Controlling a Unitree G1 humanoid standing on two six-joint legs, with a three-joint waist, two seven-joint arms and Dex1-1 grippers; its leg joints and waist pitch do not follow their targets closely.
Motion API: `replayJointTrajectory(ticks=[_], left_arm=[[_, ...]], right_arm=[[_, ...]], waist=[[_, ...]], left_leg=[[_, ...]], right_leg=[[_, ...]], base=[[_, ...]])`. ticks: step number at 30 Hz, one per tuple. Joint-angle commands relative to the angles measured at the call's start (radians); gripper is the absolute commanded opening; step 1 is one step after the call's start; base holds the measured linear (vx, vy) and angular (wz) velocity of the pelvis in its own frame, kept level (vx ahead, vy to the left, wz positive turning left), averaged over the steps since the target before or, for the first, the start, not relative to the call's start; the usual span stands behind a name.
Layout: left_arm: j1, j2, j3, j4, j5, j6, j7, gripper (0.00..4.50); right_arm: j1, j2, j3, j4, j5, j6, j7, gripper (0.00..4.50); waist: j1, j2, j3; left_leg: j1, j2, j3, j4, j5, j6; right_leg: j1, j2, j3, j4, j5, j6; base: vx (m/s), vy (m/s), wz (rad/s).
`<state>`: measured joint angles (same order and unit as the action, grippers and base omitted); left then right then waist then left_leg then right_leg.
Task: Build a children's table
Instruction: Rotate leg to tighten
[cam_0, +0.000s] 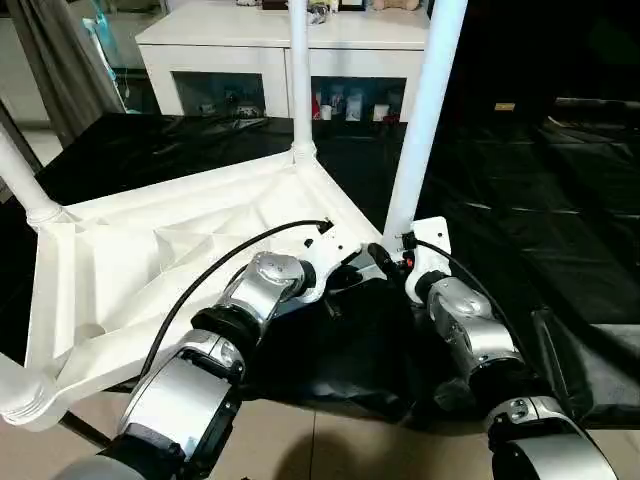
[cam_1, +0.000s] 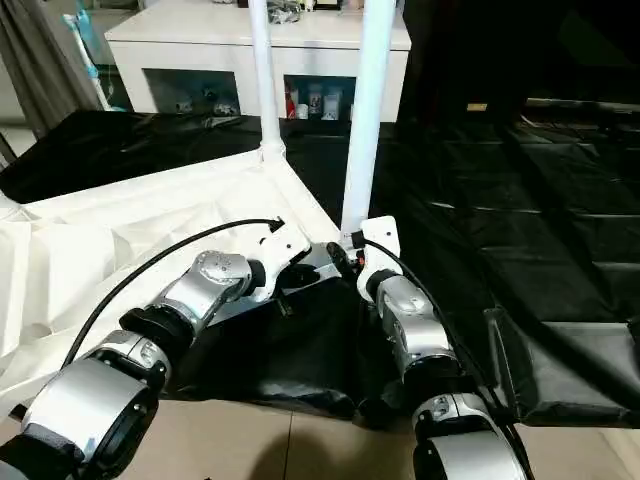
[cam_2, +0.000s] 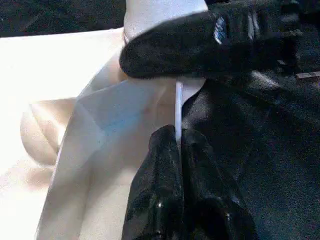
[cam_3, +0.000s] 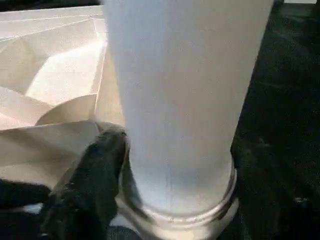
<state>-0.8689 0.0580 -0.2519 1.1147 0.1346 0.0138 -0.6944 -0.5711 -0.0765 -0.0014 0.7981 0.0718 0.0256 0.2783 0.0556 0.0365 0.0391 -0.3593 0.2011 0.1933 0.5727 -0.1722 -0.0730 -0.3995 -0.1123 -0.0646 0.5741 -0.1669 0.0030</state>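
The children's table top (cam_0: 150, 260) lies upside down on a black sheet, its ribbed underside facing up. White legs stand in its corner sockets: a near one (cam_0: 425, 110), a far one (cam_0: 298, 70) and one at the left (cam_0: 20, 185). My left gripper (cam_2: 177, 145) is shut on the thin white rim of the top, right beside the near corner. My right gripper (cam_0: 395, 255) is at the base of the near leg (cam_3: 175, 100), just above its socket (cam_3: 200, 220). Whether it grips the leg is unclear.
A white cabinet with glass doors (cam_0: 280, 50) stands behind the table. The black sheet (cam_0: 520, 200) spreads far to the right. A grey curtain (cam_0: 50, 60) hangs at the back left. Tiled floor (cam_0: 330, 450) shows under my forearms.
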Motion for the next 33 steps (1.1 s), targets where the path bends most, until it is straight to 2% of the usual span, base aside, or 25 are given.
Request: replayJointTrajectory(ticks=[1,3,5,8,9,12,13,15,17,18,20,21,22,24,25,26,27,28,29,30,31,32,33], left_arm=[[0.0,0.0,0.018,0.036,0.005,-0.023,0.049,0.0],[-0.001,0.0,0.019,0.039,0.006,-0.027,0.048,0.0],[-0.001,0.0,0.019,0.038,0.007,-0.042,0.035,0.0],[0.0,-0.002,0.017,0.037,0.006,-0.064,0.02,0.0],[0.0,-0.002,0.016,0.037,0.006,-0.078,0.017,0.0],[0.0,-0.002,0.018,0.037,0.003,-0.088,0.016,0.0],[-0.003,-0.008,0.039,0.032,-0.024,-0.103,-0.012,0.0],[-0.005,-0.01,0.05,0.028,-0.035,-0.112,-0.033,0.55],[-0.006,-0.012,0.059,0.021,-0.044,-0.106,-0.054,0.55],[-0.006,-0.011,0.06,0.014,-0.048,-0.107,-0.067,0.62],[-0.009,-0.014,0.075,-0.002,-0.069,-0.088,-0.089,0.77],[-0.013,-0.016,0.087,-0.015,-0.086,-0.067,-0.101,0.99],[-0.015,-0.017,0.096,-0.025,-0.098,-0.051,-0.11,0.99],[-0.018,-0.011,0.104,-0.06,-0.112,-0.016,-0.129,1.0],[-0.015,0.001,0.112,-0.098,-0.122,0.024,-0.138,1.06],[-0.013,0.006,0.115,-0.112,-0.125,0.038,-0.141,1.21],[-0.013,0.006,0.115,-0.112,-0.125,0.038,-0.141,1.35],[0.007,0.031,0.108,-0.169,-0.133,0.087,-0.178,1.4],[0.042,0.067,0.097,-0.253,-0.138,0.144,-0.22,1.42],[0.081,0.1,0.085,-0.34,-0.147,0.197,-0.262,1.42],[0.081,0.1,0.085,-0.34,-0.147,0.197,-0.262,1.53],[0.114,0.128,0.077,-0.411,-0.155,0.235,-0.293,1.68],[0.145,0.151,0.071,-0.476,-0.165,0.266,-0.318,1.83]], right_arm=[[0.03,0.004,0.017,0.025,-0.016,0.026,-0.009,3.67],[0.031,0.001,0.017,0.02,-0.02,0.026,-0.013,3.76],[0.038,-0.022,0.022,-0.003,-0.027,0.026,0.001,3.86],[0.069,-0.082,0.038,-0.086,-0.012,0.024,0.124,3.86],[0.089,-0.112,0.04,-0.139,0.005,0.018,0.195,3.86],[0.109,-0.14,0.031,-0.191,0.038,0.021,0.267,3.86],[0.146,-0.204,0.02,-0.275,0.094,0.021,0.389,3.86],[0.168,-0.245,0.014,-0.323,0.129,0.028,0.456,3.93],[0.188,-0.28,0.012,-0.364,0.149,0.035,0.508,3.93],[0.2,-0.299,0.011,-0.389,0.166,0.045,0.544,3.93],[0.221,-0.325,0.007,-0.435,0.194,0.057,0.602,3.93],[0.228,-0.33,-0.001,-0.459,0.221,0.077,0.627,3.93],[0.233,-0.331,-0.009,-0.477,0.242,0.095,0.646,3.93],[0.238,-0.324,-0.026,-0.526,0.295,0.129,0.666,3.93],[0.235,-0.313,-0.031,-0.553,0.328,0.147,0.674,3.93],[0.234,-0.309,-0.031,-0.56,0.338,0.152,0.677,3.93],[0.234,-0.309,-0.031,-0.56,0.338,0.152,0.677,3.93],[0.235,-0.304,-0.021,-0.579,0.361,0.167,0.697,3.93],[0.238,-0.3,-0.008,-0.592,0.373,0.179,0.714,3.93],[0.238,-0.296,0.001,-0.595,0.376,0.181,0.723,3.93],[0.238,-0.296,0.001,-0.595,0.376,0.181,0.723,3.93],[0.238,-0.292,0.006,-0.596,0.373,0.182,0.726,3.93],[0.238,-0.288,0.008,-0.598,0.371,0.185,0.725,3.93]], waist=[[-0.003,-0.015,-0.046],[-0.004,-0.015,-0.046],[-0.002,-0.014,-0.047],[0.003,-0.015,-0.05],[0.008,-0.016,-0.05],[0.01,-0.016,-0.053],[0.009,-0.012,-0.054],[0.015,-0.017,-0.055],[0.02,-0.015,-0.057],[0.025,-0.011,-0.061],[0.028,-0.012,-0.061],[0.03,-0.014,-0.064],[0.031,-0.014,-0.066],[0.04,-0.014,-0.077],[0.044,-0.012,-0.08],[0.047,-0.011,-0.083],[0.048,-0.008,-0.081],[0.048,-0.008,-0.08],[0.052,-0.006,-0.08],[0.053,-0.006,-0.076],[0.052,-0.005,-0.077],[0.049,-0.003,-0.072],[0.049,-0.003,-0.07]], left_leg=[[0.006,0.011,-0.02,-0.083,-0.428,0.029],[0.01,0.012,-0.018,-0.083,-0.427,0.029],[0.007,0.013,-0.018,-0.085,-0.416,0.032],[0.009,0.016,-0.014,-0.083,-0.403,0.045],[0.007,0.017,-0.012,-0.082,-0.387,0.053],[-0.004,0.017,-0.011,-0.081,-0.342,0.072],[-0.005,0.016,-0.01,-0.079,-0.334,0.077],[-0.002,0.019,-0.008,-0.074,-0.314,0.098],[-0.007,0.015,-0.005,-0.067,-0.282,0.114],[-0.006,0.018,-0.004,-0.064,-0.255,0.121],[-0.013,0.02,-0.005,-0.061,-0.223,0.126],[-0.015,0.021,-0.006,-0.058,-0.203,0.132],[-0.016,0.02,-0.005,-0.056,-0.186,0.136],[-0.018,0.022,-0.005,-0.043,-0.096,0.173],[-0.018,0.024,-0.006,-0.039,-0.068,0.185],[-0.023,0.024,-0.007,-0.031,-0.018,0.214],[-0.021,0.023,-0.004,-0.028,-0.009,0.231],[-0.022,0.023,-0.004,-0.027,-0.014,0.233],[-0.019,0.028,-0.004,-0.029,-0.027,0.228],[-0.021,0.031,-0.004,-0.031,-0.043,0.222],[-0.019,0.034,-0.005,-0.033,-0.051,0.213],[-0.017,0.031,-0.001,-0.034,-0.076,0.202],[-0.016,0.033,-0.002,-0.038,-0.102,0.181]], right_leg=[[0.023,-0.031,0.015,-0.102,-0.556,-0.089],[0.02,-0.03,0.016,-0.103,-0.546,-0.094],[0.024,-0.03,0.016,-0.103,-0.523,-0.098],[0.026,-0.028,0.019,-0.1,-0.469,-0.112],[0.028,-0.028,0.021,-0.097,-0.434,-0.119],[0.038,-0.029,0.02,-0.088,-0.37,-0.143],[0.041,-0.029,0.019,-0.087,-0.356,-0.149],[0.04,-0.03,0.021,-0.085,-0.327,-0.162],[0.043,-0.032,0.022,-0.082,-0.313,-0.181],[0.042,-0.03,0.022,-0.077,-0.276,-0.195],[0.046,-0.031,0.021,-0.067,-0.218,-0.212],[0.047,-0.03,0.02,-0.06,-0.175,-0.224],[0.051,-0.029,0.019,-0.054,-0.143,-0.234],[0.052,-0.027,0.019,-0.031,0.02,-0.277],[0.051,-0.027,0.02,-0.024,0.068,-0.289],[0.047,-0.025,0.019,-0.013,0.144,-0.306],[0.04,-0.022,0.017,-0.014,0.159,-0.316],[0.04,-0.022,0.016,-0.014,0.15,-0.317],[0.041,-0.025,0.017,-0.013,0.123,-0.323],[0.039,-0.025,0.017,-0.016,0.085,-0.322],[0.041,-0.028,0.017,-0.014,0.074,-0.324],[0.032,-0.022,0.018,-0.021,0.031,-0.315],[0.032,-0.023,0.02,-0.021,-0.009,-0.308]], base=[[0.0,0.0,0.0],[0.0,0.0,0.0],[0.0,0.0,0.0],[0.0,0.0,0.0],[0.0,0.0,0.0],[0.0,0.0,0.0],[0.0,0.0,0.0],[0.0,0.0,0.0],[0.0,0.0,0.0],[0.0,0.0,0.0],[0.0,0.0,0.0],[0.0,0.0,0.0],[0.053,-0.005,-0.02],[0.0,0.0,0.0],[0.0,0.0,0.0],[0.0,0.0,0.0],[0.0,0.0,0.0],[0.0,0.0,0.0],[0.0,0.0,0.0],[0.0,0.0,0.0],[0.0,0.0,0.0],[0.0,0.0,0.0],[0.0,0.0,0.0]])
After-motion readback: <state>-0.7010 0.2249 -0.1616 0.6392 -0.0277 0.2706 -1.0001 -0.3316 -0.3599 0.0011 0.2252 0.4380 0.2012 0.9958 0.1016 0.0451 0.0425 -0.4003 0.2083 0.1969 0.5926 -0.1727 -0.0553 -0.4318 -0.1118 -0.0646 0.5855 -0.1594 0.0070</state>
